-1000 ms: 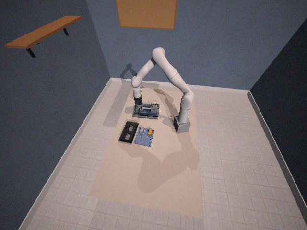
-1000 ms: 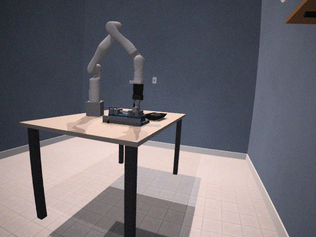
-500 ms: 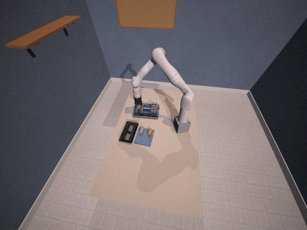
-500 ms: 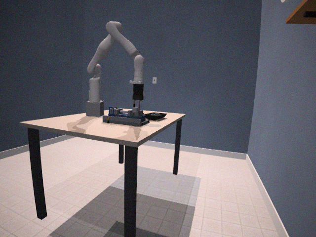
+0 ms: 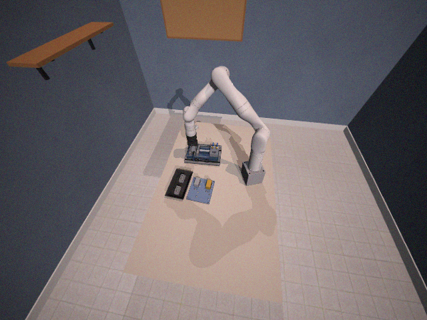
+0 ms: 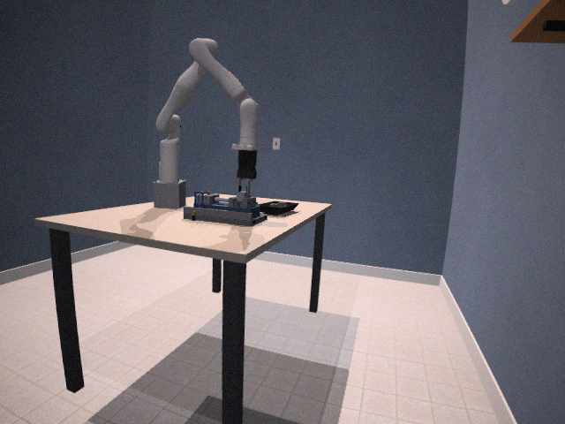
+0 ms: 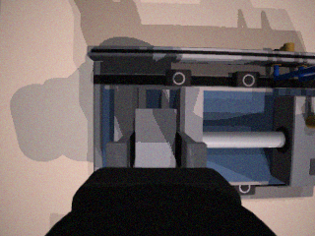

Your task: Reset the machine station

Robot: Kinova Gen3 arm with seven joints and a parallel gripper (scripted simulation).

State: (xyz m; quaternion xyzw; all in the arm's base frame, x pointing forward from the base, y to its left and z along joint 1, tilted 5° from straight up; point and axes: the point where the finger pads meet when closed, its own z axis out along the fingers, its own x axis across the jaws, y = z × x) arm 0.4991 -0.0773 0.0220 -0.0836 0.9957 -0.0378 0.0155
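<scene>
one table (image 5: 165, 255) (image 6: 104, 223) (image 7: 30, 187), carrying the station. one white arm (image 5: 237, 99) (image 6: 182, 87), reaching down over the vise (image 5: 203, 159) (image 6: 228, 216) (image 7: 236, 167). one black outfeed tray (image 5: 170, 193) (image 6: 274, 210), holding two finished parts, apparently pocket up. one blue infeed plate (image 5: 201, 198), bearing a gray blank (image 5: 197, 181) and a brass blank (image 5: 208, 184), seemingly stored between pins. one claw (image 5: 192, 146) (image 6: 244, 192) (image 7: 155, 144), gripping an aluminum blank (image 6: 241, 197) (image 7: 155, 125) by opposite sides between the jaws, presumably for steering it squarely against fixed jaw and stop; seating is remaining unclear.

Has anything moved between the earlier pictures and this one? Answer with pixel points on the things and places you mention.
Nothing visibly changed. The claw (image 5: 192, 146) (image 6: 244, 189) (image 7: 155, 144) stays low at the vise (image 5: 207, 158) (image 6: 219, 215) (image 7: 236, 169), now with a plain gray block (image 6: 242, 196) (image 7: 155, 125) between its fingers. The two parts in the black tray (image 5: 179, 184) (image 6: 274, 211) and the gray and yellow blocks on the blue plate (image 5: 201, 199) stayed put. Any tiny claw motion is too small to tell.
</scene>
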